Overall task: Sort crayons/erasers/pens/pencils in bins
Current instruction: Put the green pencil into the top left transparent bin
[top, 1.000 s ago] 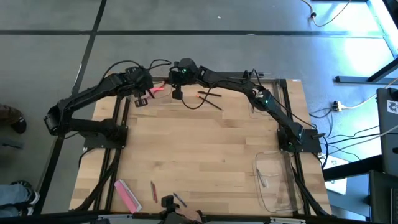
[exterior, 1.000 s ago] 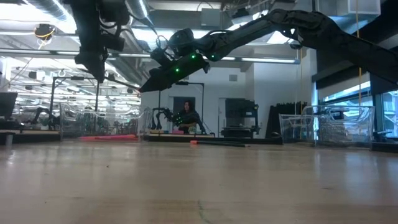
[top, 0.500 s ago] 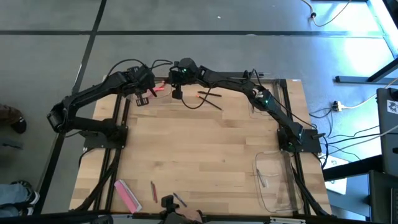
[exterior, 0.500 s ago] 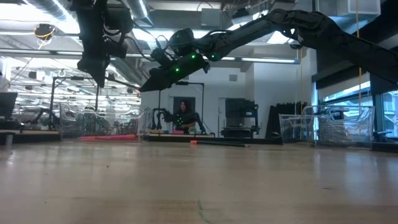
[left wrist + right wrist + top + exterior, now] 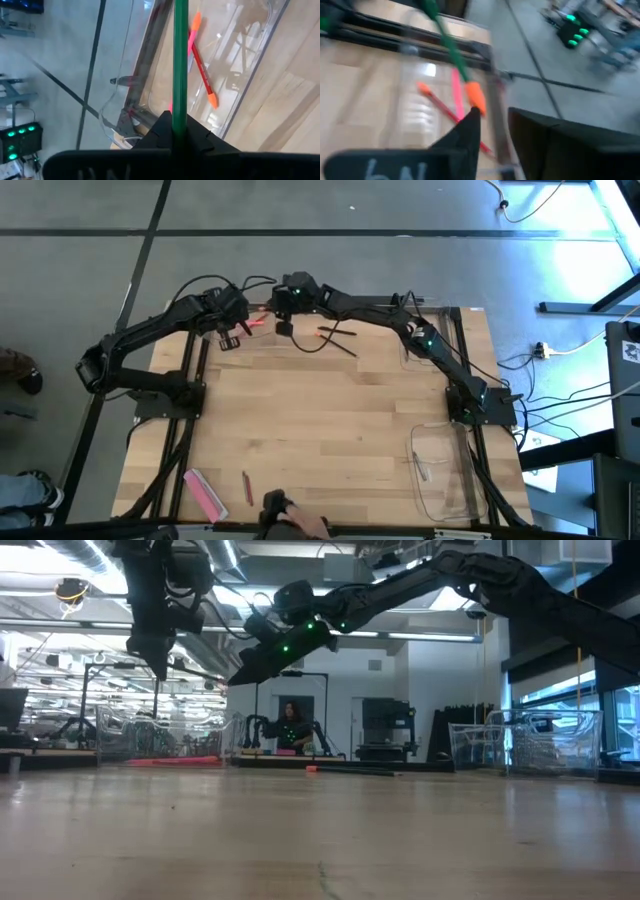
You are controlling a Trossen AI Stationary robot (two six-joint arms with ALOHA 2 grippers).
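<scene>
My left gripper (image 5: 228, 338) hangs over the table's far left part, beside a clear bin (image 5: 260, 40), and is shut on a thin green pencil (image 5: 179, 60). The pencil has an orange tip (image 5: 474, 96). In the bin lie a pink crayon (image 5: 190, 39) and a red stick with orange ends (image 5: 202, 75). My right gripper (image 5: 284, 327) hovers just right of the left one, open. The pencil's orange tip stands at one of its fingertips (image 5: 470, 117); I cannot tell whether they touch. Black pens (image 5: 343, 341) lie on the table to the right. My left gripper pinches the green pencil's shaft (image 5: 179, 117) between its two fingers. The pencil runs straight out past the fingertips, along the fingers, and is lifted clear above the bin. How much of it lies behind the fingers is hidden by the gripper.
A clear bin (image 5: 447, 473) holding a small stick stands at the near right. A flat pink bar (image 5: 205, 493) and a dark red pencil (image 5: 246, 487) lie near the front left edge. A person's hand (image 5: 292, 523) reaches over the near edge.
My left gripper has shifted slightly toward the table's right and has shut on the pencil. My right gripper has risen a little. The person's hand at the near edge has moved over the small stick that lay there.
</scene>
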